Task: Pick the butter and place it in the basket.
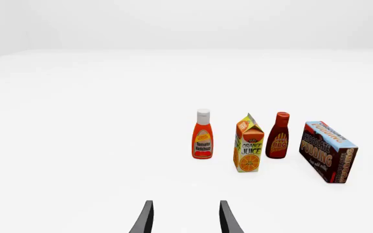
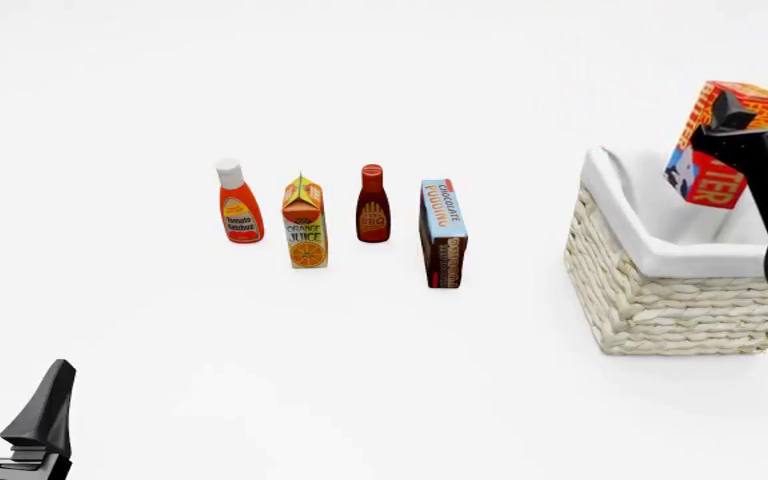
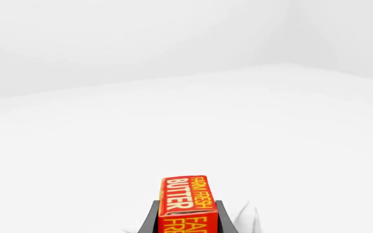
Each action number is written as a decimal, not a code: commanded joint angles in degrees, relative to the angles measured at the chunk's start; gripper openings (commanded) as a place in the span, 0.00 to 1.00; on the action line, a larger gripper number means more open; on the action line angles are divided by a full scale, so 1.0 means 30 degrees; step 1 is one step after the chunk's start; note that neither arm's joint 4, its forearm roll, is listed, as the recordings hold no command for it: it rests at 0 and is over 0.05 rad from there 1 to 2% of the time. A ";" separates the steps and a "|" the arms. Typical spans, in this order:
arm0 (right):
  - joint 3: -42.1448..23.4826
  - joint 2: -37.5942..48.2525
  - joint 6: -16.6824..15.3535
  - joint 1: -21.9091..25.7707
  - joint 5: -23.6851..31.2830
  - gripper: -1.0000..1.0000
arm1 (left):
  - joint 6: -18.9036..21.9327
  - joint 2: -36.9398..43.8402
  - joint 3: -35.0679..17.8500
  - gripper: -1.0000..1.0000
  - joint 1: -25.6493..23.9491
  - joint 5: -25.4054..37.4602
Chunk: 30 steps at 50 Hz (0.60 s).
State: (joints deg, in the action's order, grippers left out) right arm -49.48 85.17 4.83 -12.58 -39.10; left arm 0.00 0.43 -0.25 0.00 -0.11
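Left hand [image 2: 11, 405] sits lowest and nearest in the front view, fingers spread, nothing between them, resting low over the bare white counter [image 2: 357, 380]. Well ahead of that hand stands a row of groceries, all upright and apart from each other: ketchup bottle [image 2: 237, 203] with white cap, orange juice carton [image 2: 305, 222], dark red barbecue sauce bottle [image 2: 373, 205], and the chocolate pudding box [image 2: 443, 234] standing on edge, closest of the four to the basket.

Right hand [image 2: 735, 128] is raised, pinching the butter [image 2: 712, 145] between its black fingers. Box is tilted, red-orange face with white lettering toward the front camera, blue corner at its lower end. In the right wrist view the box pokes out past the fingertips, "FARM FRESH BUTTER" readable on top.

Directly below that hand is the basket [image 2: 651, 290], cream wicker with white cloth lining folded over the rim. Butter hangs above the opening, clear of the lining, not touching it.
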 commanded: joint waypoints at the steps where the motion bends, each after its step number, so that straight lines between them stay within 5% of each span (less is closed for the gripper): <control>1: -0.0328 0.0291 0.0372 -0.0111 -0.0384 0.00 | 0.0000 0.0000 0.0000 1.00 0.0000 0.0000; 30: -0.0338 0.1138 0.0009 -0.0172 -0.0881 0.00 | 0.0000 0.0000 0.0000 1.00 0.0000 0.0000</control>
State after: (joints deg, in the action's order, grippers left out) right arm -49.83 88.53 3.98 -12.96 -40.99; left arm 0.00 0.43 -0.25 0.00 -0.11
